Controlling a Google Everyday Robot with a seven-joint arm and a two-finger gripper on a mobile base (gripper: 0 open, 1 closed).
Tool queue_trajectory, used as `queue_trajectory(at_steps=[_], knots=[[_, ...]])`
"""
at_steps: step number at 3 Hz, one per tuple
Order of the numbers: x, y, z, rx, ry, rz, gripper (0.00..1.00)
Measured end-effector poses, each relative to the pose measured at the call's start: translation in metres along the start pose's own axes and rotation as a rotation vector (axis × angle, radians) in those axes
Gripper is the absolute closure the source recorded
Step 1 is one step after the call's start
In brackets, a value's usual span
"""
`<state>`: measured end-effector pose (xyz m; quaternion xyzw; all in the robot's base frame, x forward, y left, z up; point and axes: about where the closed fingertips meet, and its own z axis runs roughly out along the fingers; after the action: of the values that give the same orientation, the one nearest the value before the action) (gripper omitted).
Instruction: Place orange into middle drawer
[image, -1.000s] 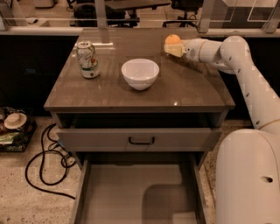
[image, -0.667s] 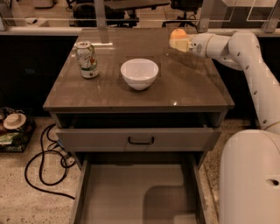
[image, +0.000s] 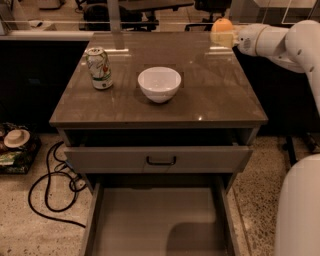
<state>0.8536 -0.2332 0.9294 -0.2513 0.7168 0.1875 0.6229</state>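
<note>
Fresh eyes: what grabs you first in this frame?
The hand gripping the orange at the far right corner of the tabletop. Next, the middle drawer stands open at the bottom, its floor bare. A white bowl and a soda can stand on the tabletop.

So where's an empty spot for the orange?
The middle drawer is bare between its side walls. On the table top, the right side beside the white bowl is free; the can crowds the left. The gripper holds the orange over the far right corner.
</note>
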Motion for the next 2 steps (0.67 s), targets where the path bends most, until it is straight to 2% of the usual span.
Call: queue_trajectory(at_steps=[2], knots=[[-0.033,0.002,-0.052,0.074,-0.053,-0.056,1.00]])
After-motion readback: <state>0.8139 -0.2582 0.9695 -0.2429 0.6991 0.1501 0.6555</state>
